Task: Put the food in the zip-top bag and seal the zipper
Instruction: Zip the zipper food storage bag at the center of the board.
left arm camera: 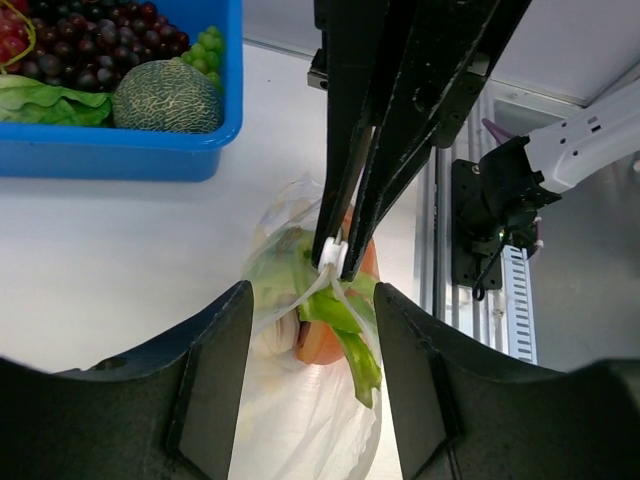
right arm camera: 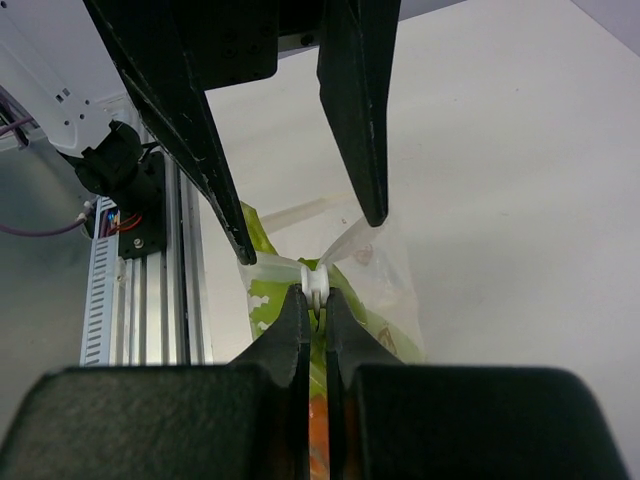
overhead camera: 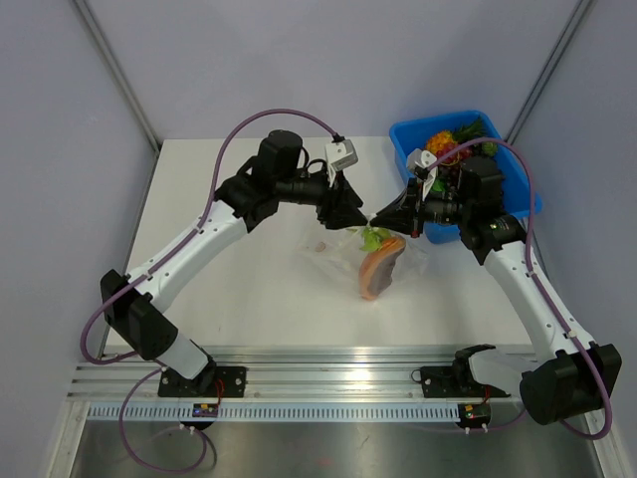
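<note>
The clear zip-top bag (overhead camera: 343, 254) hangs from my right gripper, above the table, between the two grippers. The food is inside it: an orange and dark red piece (overhead camera: 381, 269) and a leek with green leaves (overhead camera: 372, 239). In the left wrist view the leek leaves (left arm camera: 345, 320) and the orange piece (left arm camera: 318, 342) show at the bag's mouth (left arm camera: 300, 420). My right gripper (overhead camera: 383, 219) (right arm camera: 314, 295) is shut on the white slider of the zipper (right arm camera: 315, 280) (left arm camera: 332, 255). My left gripper (overhead camera: 350, 214) (left arm camera: 312, 300) is open, its jaws either side of the bag's mouth, touching nothing.
A blue plastic bin (overhead camera: 408, 139) stands at the back right, just behind my right arm. It holds dark grapes (left arm camera: 90, 50), a round green head (left arm camera: 165, 97) and other produce. An aluminium rail (overhead camera: 328, 378) runs along the near edge.
</note>
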Robot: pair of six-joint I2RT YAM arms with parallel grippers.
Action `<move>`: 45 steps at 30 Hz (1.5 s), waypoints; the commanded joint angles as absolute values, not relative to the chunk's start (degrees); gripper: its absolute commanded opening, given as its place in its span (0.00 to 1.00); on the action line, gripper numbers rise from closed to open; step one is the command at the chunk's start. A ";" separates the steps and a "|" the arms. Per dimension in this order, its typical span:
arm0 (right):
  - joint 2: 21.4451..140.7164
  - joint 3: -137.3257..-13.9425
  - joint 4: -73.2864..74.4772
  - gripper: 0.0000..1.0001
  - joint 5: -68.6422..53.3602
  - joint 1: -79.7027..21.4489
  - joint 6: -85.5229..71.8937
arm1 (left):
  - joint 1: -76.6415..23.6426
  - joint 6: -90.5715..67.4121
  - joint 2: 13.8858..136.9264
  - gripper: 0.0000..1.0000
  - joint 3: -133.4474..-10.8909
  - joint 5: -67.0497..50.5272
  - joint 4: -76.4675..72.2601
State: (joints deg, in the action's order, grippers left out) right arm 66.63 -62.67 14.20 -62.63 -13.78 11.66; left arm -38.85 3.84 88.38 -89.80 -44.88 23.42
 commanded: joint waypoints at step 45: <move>62.22 -70.83 30.21 0.58 -50.72 -13.98 21.36 | -40.96 6.86 92.02 0.00 -94.31 -56.34 24.26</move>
